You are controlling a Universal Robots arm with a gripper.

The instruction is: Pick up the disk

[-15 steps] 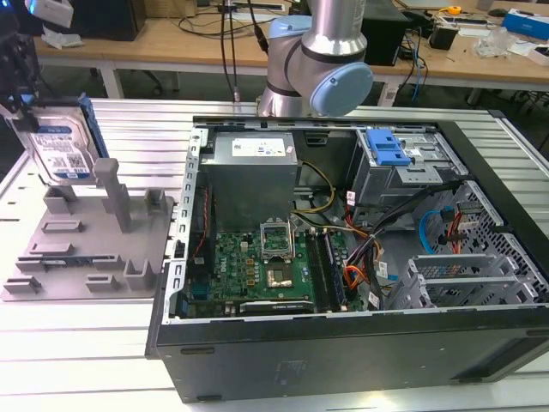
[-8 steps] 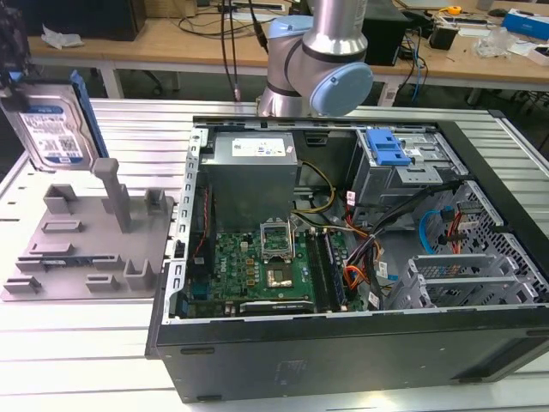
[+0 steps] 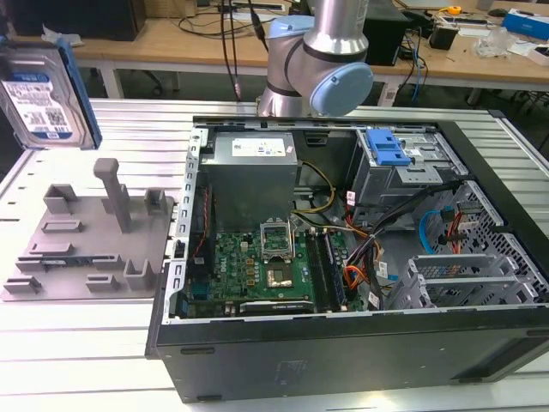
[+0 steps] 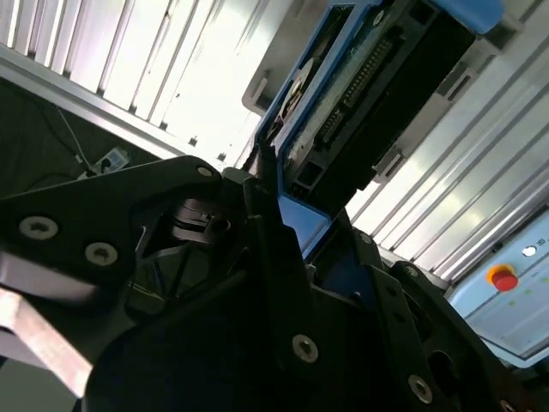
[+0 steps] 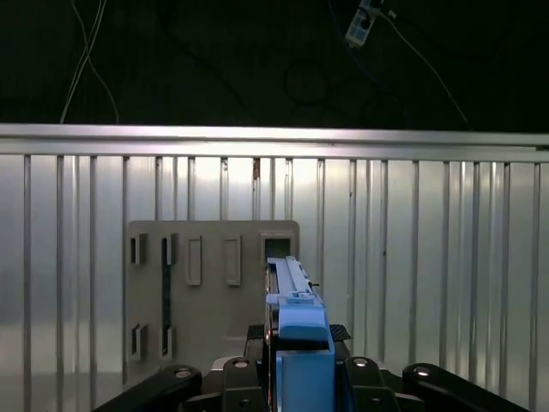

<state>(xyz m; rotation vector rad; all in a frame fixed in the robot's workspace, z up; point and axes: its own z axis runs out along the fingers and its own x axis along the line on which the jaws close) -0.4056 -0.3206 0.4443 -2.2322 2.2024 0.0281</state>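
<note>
Arm's silver-and-blue joint (image 3: 322, 64) sits at rear of exterior view. Gripper (image 4: 296, 232) in second wrist view: black fingers (image 4: 274, 249) closed on the disk (image 4: 360, 94), held on edge, raised off surface. Same grip in first wrist view.

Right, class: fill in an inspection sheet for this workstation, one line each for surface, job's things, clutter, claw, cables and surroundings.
Surface: ribbed metal table, bare along the near edge.
Job's things: the disk is lifted clear of the table at the exterior view's left, label showing, blue rails on its edges; it stands above the grey holder tray.
Clutter: an open computer case with motherboard, power supply and blue-topped drive cage.
Claw: claw shut on the disk's end in both wrist views.
Cables: bundled wires inside the case; leads hanging from the benches behind.
Surroundings: wooden benches with equipment; a red stop button in the second wrist view.
</note>
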